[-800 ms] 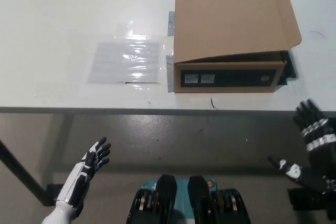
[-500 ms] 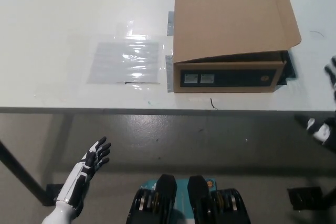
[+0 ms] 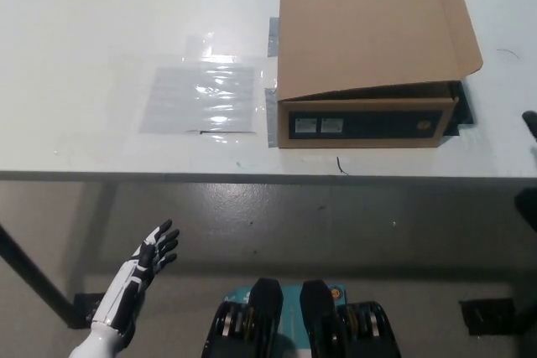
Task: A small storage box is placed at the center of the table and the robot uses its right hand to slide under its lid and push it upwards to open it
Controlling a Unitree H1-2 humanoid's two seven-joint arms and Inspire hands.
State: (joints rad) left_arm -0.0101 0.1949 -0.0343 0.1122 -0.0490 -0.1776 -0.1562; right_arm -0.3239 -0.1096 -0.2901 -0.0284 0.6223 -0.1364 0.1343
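A brown cardboard storage box lies on the white table, right of centre. Its flat lid is down, with the front edge lifted slightly above the dark front panel. My black right hand shows only as a sliver at the right edge of the picture, level with the table's front edge and well right of the box; its fingers cannot be made out. My white left hand rests low at the lower left, below the table, open with fingers spread.
A clear plastic sheet lies flat on the table just left of the box. The table's front edge runs across the middle of the picture, with grey floor below it and a dark table leg at the lower left.
My right hand has risen from below the table edge and moved right, nearly leaving the picture. The box, its lid and my left hand have stayed put.
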